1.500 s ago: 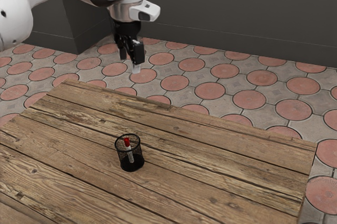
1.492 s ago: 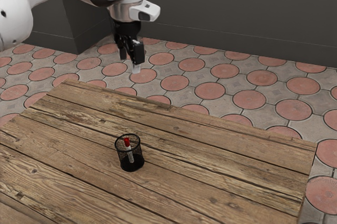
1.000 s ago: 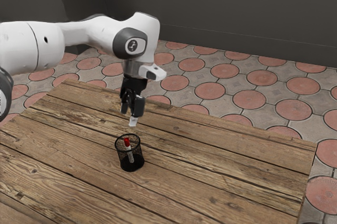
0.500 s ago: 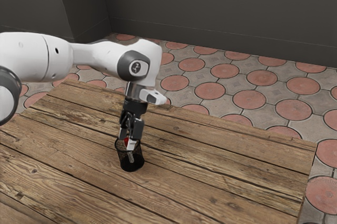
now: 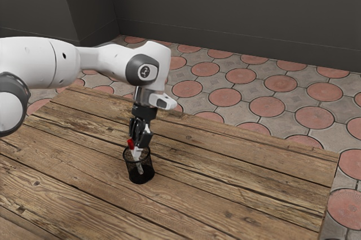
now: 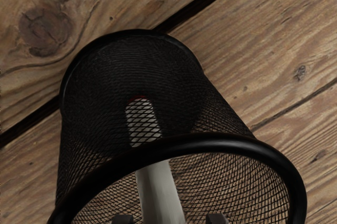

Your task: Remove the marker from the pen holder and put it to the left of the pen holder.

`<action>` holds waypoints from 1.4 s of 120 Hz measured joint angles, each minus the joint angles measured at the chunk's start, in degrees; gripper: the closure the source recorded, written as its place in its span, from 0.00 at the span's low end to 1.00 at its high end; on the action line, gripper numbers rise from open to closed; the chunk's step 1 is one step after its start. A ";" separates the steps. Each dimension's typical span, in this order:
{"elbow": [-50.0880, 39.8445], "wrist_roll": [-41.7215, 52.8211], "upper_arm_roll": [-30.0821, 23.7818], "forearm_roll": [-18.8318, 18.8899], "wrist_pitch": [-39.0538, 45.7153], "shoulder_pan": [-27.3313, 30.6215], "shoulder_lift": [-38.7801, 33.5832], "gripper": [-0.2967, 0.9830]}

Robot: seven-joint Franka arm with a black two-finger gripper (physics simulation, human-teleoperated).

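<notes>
We have a table point(image 5: 225, 195) of weathered brown planks with dark seams between the boards, set over a floor point(image 5: 225, 97) of round reddish tiles in grey paving. Behind stands a plain dark grey wall point(image 5: 237, 8), with a projecting part toward the exterior view's left. Our white arm point(image 5: 110, 59) comes in from that same side and bends down over the table.

The gripper point(image 5: 135, 148) is right at the mouth of the black mesh holder point(image 5: 148, 173). We cannot tell whether it is spread, pressed together or pinching the marker point(image 5: 140, 166). The marker is in the holder, tilted, its upper end leaning toward the exterior view's left.

The exterior view gives us the red cap point(image 5: 131, 144) up by the rim, close against the gripper, and the holder upright on the boards. The wrist view gives us what that one is too far off for: the weave of the mesh, the marker's pale lower length seen partly through it, a thin red edge point(image 6: 139, 97) at its far end, and a large round knot point(image 6: 45, 29) in the wood near the holder.
</notes>
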 joint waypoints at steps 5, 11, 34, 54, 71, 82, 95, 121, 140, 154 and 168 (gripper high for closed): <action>0.01 0.04 0.03 0.02 0.04 0.00 -0.02 0.70; 0.01 0.09 0.05 0.41 -0.02 0.00 -0.11 0.73; 0.01 0.26 0.00 1.57 -1.16 -0.04 -1.58 0.80; 0.01 0.42 0.02 2.04 -2.26 0.21 -6.47 0.83; 0.44 0.63 1.92 2.23 -3.65 1.23 -9.54 0.84; 1.09 0.86 2.25 2.31 -4.76 3.50 -10.86 0.85; 1.59 1.45 3.27 2.38 -5.60 6.42 -9.36 0.85; 6.59 3.72 3.49 2.32 -6.10 12.06 0.62 0.85; 7.10 5.00 3.49 1.81 -5.95 14.30 4.21 0.63; 7.12 5.71 3.49 1.59 -5.87 14.84 4.45 0.47; 6.75 6.31 3.33 1.41 -5.83 14.95 1.45 0.37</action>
